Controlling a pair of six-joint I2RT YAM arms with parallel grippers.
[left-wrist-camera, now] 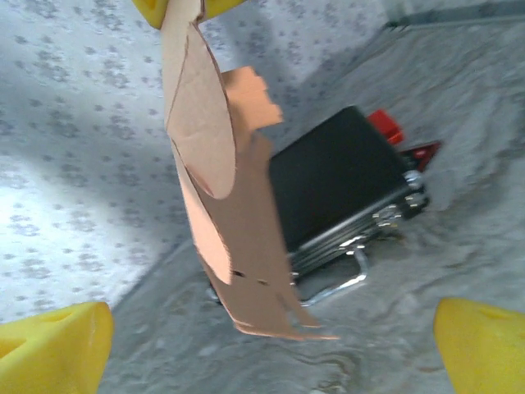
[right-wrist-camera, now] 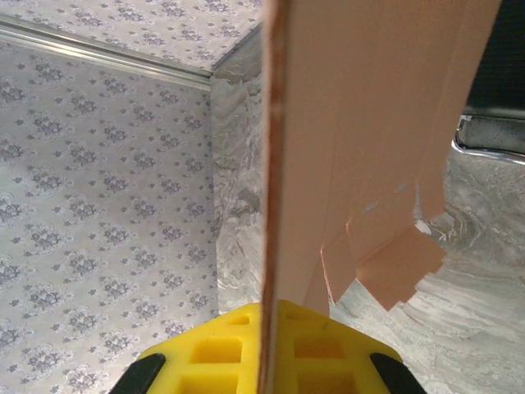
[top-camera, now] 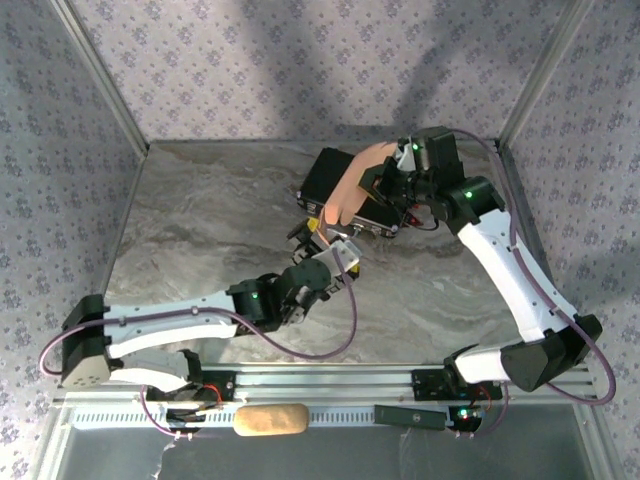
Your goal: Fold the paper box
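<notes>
**Surface and enclosure.** The desk [top-camera: 200, 230] has a grey marbled top. Walls [top-camera: 250, 60] papered in a small floral pattern close it on three sides, with aluminium posts [top-camera: 100, 70] at the corners. A slotted rail [top-camera: 330, 385] runs along the near edge. A tan oblong block [top-camera: 270, 420] lies in front of this rail.

**Objects.** A black case [left-wrist-camera: 336, 185] with metal latches and a chrome handle [left-wrist-camera: 336, 287] lies on the far right-centre part of the desk. The paper box [left-wrist-camera: 230, 222] is an unfolded flat sheet, raised off the desk just in front of the case. It hangs roughly upright with its tabs at the lower end.

**Jaws.**
- Right gripper [right-wrist-camera: 267, 353]: the jaws are closed on one edge of the paper box. Its yellow pads [right-wrist-camera: 221, 349] press on both faces of the sheet.
- Left gripper [left-wrist-camera: 269, 349]: the jaws stand wide apart and hold nothing. Its yellow fingertips [left-wrist-camera: 53, 349] sit low on either side of the sheet, apart from it.

**Hidden or unclear.**
- In the overhead view, the sheet covers part of the case and the tips of the right jaws.
- The right wrist view presents the sheet edge-on, and the frame cuts off its far end.
- The left wrist view cuts off the top of the sheet.
- Contact between the lowest tabs and the desk cannot be determined.
- Red parts [left-wrist-camera: 385, 125] beyond the case cannot be identified.
</notes>
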